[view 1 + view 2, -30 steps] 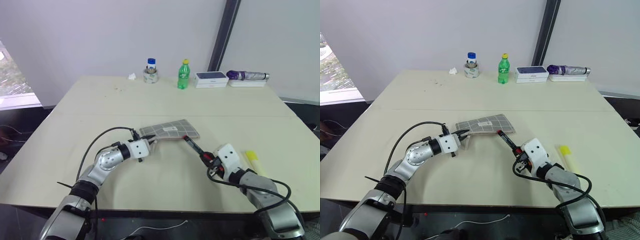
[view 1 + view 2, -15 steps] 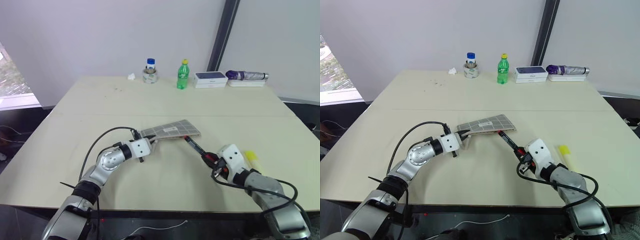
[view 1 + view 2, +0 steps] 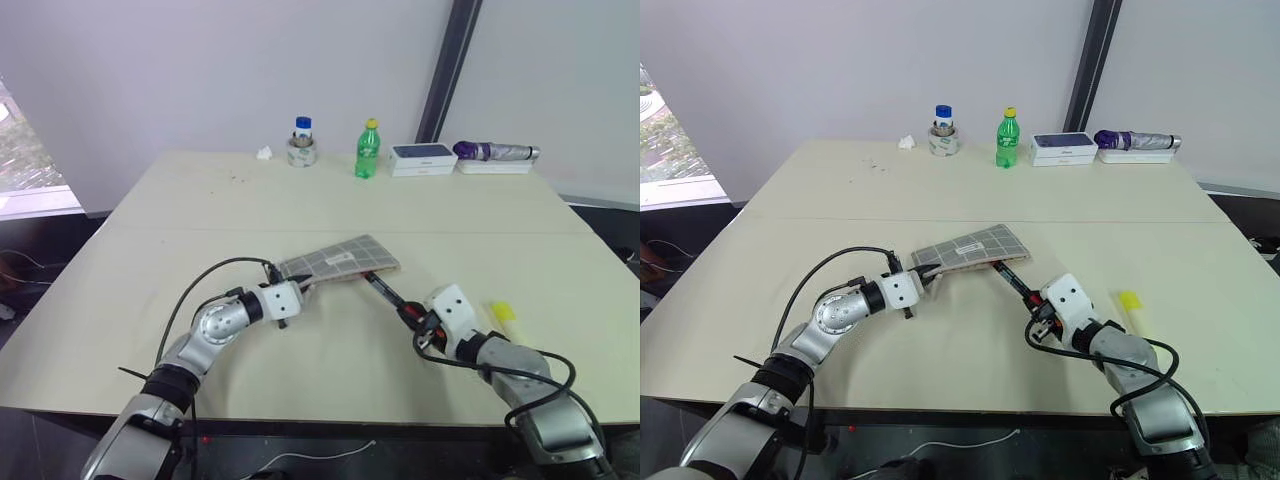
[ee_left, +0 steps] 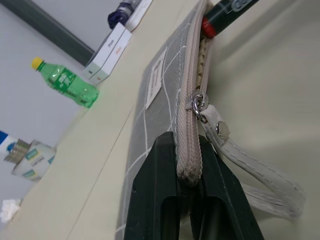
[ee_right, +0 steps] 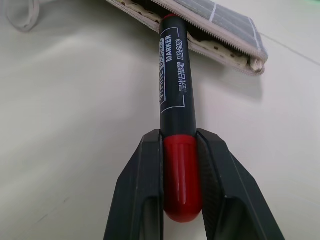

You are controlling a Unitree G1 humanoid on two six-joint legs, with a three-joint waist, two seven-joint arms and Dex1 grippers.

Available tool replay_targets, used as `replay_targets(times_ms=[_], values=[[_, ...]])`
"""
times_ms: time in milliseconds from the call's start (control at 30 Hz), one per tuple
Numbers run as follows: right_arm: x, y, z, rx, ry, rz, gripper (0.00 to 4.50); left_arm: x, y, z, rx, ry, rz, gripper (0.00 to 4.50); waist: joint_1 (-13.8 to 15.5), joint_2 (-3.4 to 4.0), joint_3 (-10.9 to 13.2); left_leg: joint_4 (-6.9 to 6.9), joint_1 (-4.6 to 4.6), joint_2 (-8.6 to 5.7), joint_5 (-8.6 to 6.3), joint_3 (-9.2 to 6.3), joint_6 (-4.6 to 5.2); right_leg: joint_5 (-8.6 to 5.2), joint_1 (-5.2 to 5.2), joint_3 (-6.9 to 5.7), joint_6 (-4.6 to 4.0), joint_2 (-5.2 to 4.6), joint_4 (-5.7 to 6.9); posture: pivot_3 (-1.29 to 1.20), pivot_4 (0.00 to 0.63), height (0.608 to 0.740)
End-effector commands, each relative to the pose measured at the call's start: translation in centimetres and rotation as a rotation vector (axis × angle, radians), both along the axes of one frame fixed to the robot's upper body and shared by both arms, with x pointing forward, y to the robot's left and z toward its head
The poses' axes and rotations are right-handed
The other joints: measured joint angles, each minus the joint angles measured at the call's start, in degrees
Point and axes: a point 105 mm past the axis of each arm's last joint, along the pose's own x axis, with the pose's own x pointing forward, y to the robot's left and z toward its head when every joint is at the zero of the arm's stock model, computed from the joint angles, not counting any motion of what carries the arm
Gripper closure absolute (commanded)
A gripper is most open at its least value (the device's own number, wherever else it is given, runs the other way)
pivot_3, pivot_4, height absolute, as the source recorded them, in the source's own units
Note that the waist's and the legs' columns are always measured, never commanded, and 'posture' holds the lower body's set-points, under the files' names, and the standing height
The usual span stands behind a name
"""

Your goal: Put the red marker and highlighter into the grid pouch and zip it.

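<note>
The grid pouch (image 3: 342,259) lies mid-table with its near end lifted. My left gripper (image 4: 186,144) is shut on that end of the pouch (image 4: 159,102), just below the zipper pull (image 4: 199,107) and its cord. My right gripper (image 5: 179,136) is shut on the red end of the red marker (image 5: 173,75). The marker (image 3: 385,291) slants up to the pouch's open edge (image 5: 215,30), and its far tip sits in the mouth. On the table to the right of my right gripper (image 3: 413,313) lies the yellow highlighter (image 3: 503,312).
Along the table's far edge stand a blue-lidded jar (image 3: 302,143), a green bottle (image 3: 367,150), a white box (image 3: 422,158) and a purple folded umbrella (image 3: 496,152) on a second box. A crumpled scrap of paper (image 3: 263,153) lies left of the jar.
My right gripper has pushed the marker a little forward and left, so its tip now reaches into the pouch's mouth. The left gripper has kept its hold in place.
</note>
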Motion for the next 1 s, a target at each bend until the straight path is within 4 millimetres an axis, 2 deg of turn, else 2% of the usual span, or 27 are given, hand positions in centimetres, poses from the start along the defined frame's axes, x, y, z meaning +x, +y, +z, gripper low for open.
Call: replay_targets(times_ms=[33, 133, 233, 400, 533, 633, 767, 833, 1000], values=[[1.1, 1.2, 2.3, -0.004, -0.095, 0.033, 4.14, -0.6, -1.4, 1.1, 0.052, -0.076, -0.077, 4.5, -0.01, 0.0, 0.0, 0.0, 0.0, 0.0, 0.0, 0.0, 0.0, 0.0, -0.01, 0.0, 0.0, 0.0, 0.0, 0.0, 0.15, 0.74], [1.4, 1.4, 2.8, -0.043, -0.116, 0.065, 4.14, -0.5, -1.4, 1.4, 0.087, -0.101, -0.089, 4.5, 0.12, 0.0, 0.0, 0.0, 0.0, 0.0, 0.0, 0.0, 0.0, 0.0, 0.0, 0.0, 0.0, 0.0, 0.0, 0.0, 0.15, 0.74], [1.3, 1.9, 2.5, -0.217, -0.166, 0.149, 4.14, -0.5, -1.6, 1.9, 0.082, -0.114, -0.1, 4.5, 0.16, 0.0, 0.0, 0.0, 0.0, -0.03, 0.0, 0.01, 0.0, 0.0, 0.0, -0.01, 0.0, -0.02, -0.02, 0.0, 0.15, 0.74], [1.7, 2.0, 2.4, -0.285, -0.178, 0.185, 4.14, -0.5, -1.9, 2.2, 0.091, -0.121, -0.115, 4.5, -0.11, 0.0, 0.0, -0.01, 0.0, 0.0, 0.0, 0.01, 0.0, 0.0, -0.02, 0.0, 0.0, 0.01, -0.01, 0.0, 0.15, 0.74], [1.4, 2.3, 2.4, -0.441, -0.234, 0.285, 4.14, -1.1, -2.2, 2.7, 0.071, -0.133, -0.158, 4.5, -0.02, 0.0, 0.0, 0.0, 0.0, 0.0, 0.0, 0.01, 0.0, 0.0, -0.02, 0.0, 0.0, 0.0, -0.01, 0.0, 0.15, 0.74], [1.6, 3.0, 3.3, -0.457, -0.305, 0.317, 4.14, -1.8, -2.5, 2.8, 0.053, -0.125, -0.204, 4.5, -0.01, 0.0, 0.0, 0.02, 0.0, 0.0, 0.0, 0.02, 0.0, 0.0, -0.01, 0.0, 0.0, 0.0, -0.02, 0.0, 0.15, 0.74], [2.0, 3.4, 4.0, -0.569, -0.419, 0.378, 4.14, -2.7, -2.5, 2.7, 0.034, -0.081, -0.262, 4.5, -0.09, 0.0, 0.0, 0.02, 0.0, 0.01, 0.01, 0.02, -0.01, 0.0, -0.01, 0.0, 0.0, 0.0, -0.02, 0.0, 0.15, 0.74], [2.2, 3.2, 3.7, -0.646, -0.455, 0.405, 4.14, -3.0, -2.3, 2.9, 0.035, -0.089, -0.284, 4.5, -0.11, 0.0, 0.01, 0.02, 0.0, 0.01, 0.03, 0.02, -0.04, 0.0, -0.01, 0.0, 0.0, 0.0, -0.02, 0.0, 0.15, 0.74], [2.5, 2.0, 2.1, -0.707, -0.409, 0.415, 4.14, -2.9, -1.6, 2.9, 0.04, -0.078, -0.279, 4.5, -0.02, 0.0, 0.01, 0.05, 0.0, 0.01, 0.03, 0.02, -0.04, 0.0, 0.01, 0.0, 0.0, 0.0, -0.02, 0.0, 0.15, 0.74]])
